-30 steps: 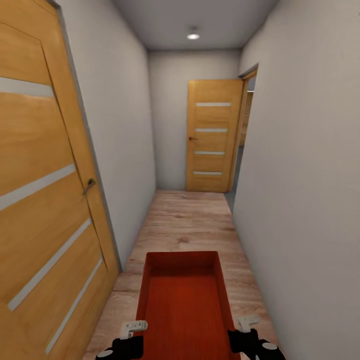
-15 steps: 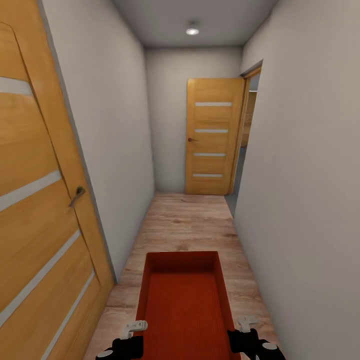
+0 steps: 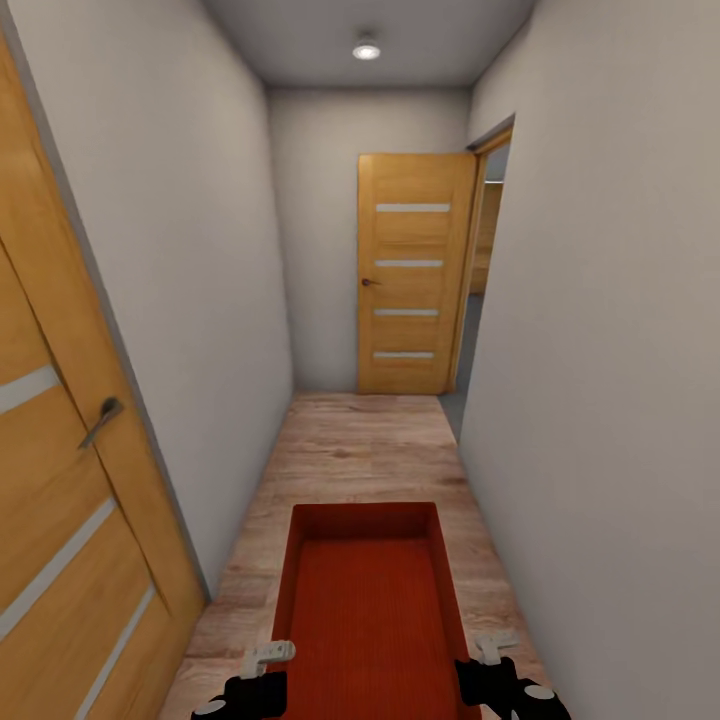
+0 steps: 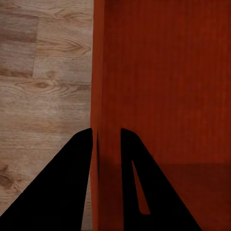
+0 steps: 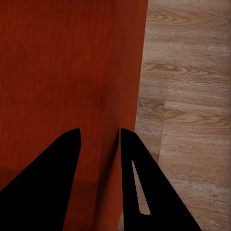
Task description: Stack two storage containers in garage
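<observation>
An orange-red storage container (image 3: 367, 600) hangs low in front of me over the light wood plank floor (image 3: 360, 450) of a narrow hallway, open top up and empty. My left gripper (image 3: 268, 665) is shut on its left side wall and my right gripper (image 3: 487, 660) on its right side wall. In the left wrist view the left gripper (image 4: 106, 132) pinches the thin wall of the container (image 4: 163, 86), one finger on each side. The right wrist view shows the right gripper (image 5: 99, 131) clamped likewise on the container (image 5: 62, 72).
A wooden door (image 3: 60, 450) with a metal handle (image 3: 103, 420) stands close on my left. Grey walls run along both sides. At the hallway's end an open wooden door (image 3: 410, 275) stands beside a doorway (image 3: 482, 270) on the right, with dark grey floor (image 3: 455, 410) at its threshold.
The camera has advanced down the hallway: the left door has slid toward the picture's left edge and the far door looks nearer. The container and both grippers keep their places in view.
</observation>
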